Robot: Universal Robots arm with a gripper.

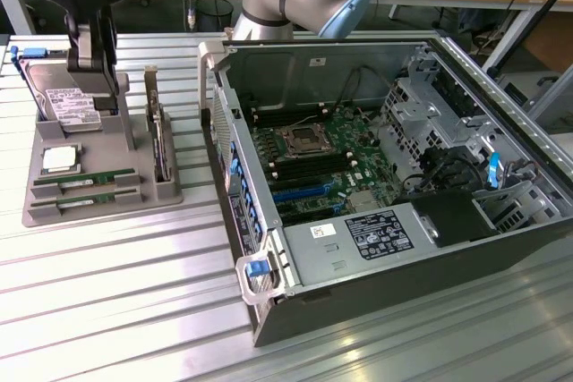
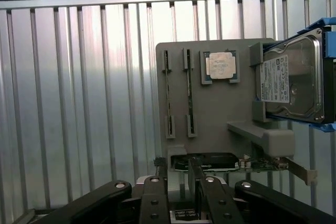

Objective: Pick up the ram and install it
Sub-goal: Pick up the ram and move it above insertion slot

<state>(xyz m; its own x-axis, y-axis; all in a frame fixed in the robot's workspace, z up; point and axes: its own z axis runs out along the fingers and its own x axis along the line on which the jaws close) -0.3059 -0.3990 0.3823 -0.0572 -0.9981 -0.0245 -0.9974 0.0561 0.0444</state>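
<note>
Two ram sticks (image 1: 79,182) lie side by side in slots of a grey holder tray (image 1: 107,207) on the exterior view's left. In the wrist view the ram sticks (image 2: 168,95) appear as thin dark strips on the tray (image 2: 220,114). My gripper (image 1: 97,78) hangs over the back of the tray, near the hard drive (image 1: 70,106), above and apart from the sticks. Its fingers (image 2: 153,200) stand open with nothing between them. The open computer case (image 1: 376,292) lies on the exterior view's right, its motherboard (image 1: 322,154) and memory slots exposed.
On the tray also sit a square silver processor chip (image 1: 59,159) and an upright card with a metal bracket (image 1: 159,136). The case holds a power supply (image 1: 358,239), cables and drive bays (image 1: 430,105). Everything rests on a ribbed metal table (image 1: 116,301).
</note>
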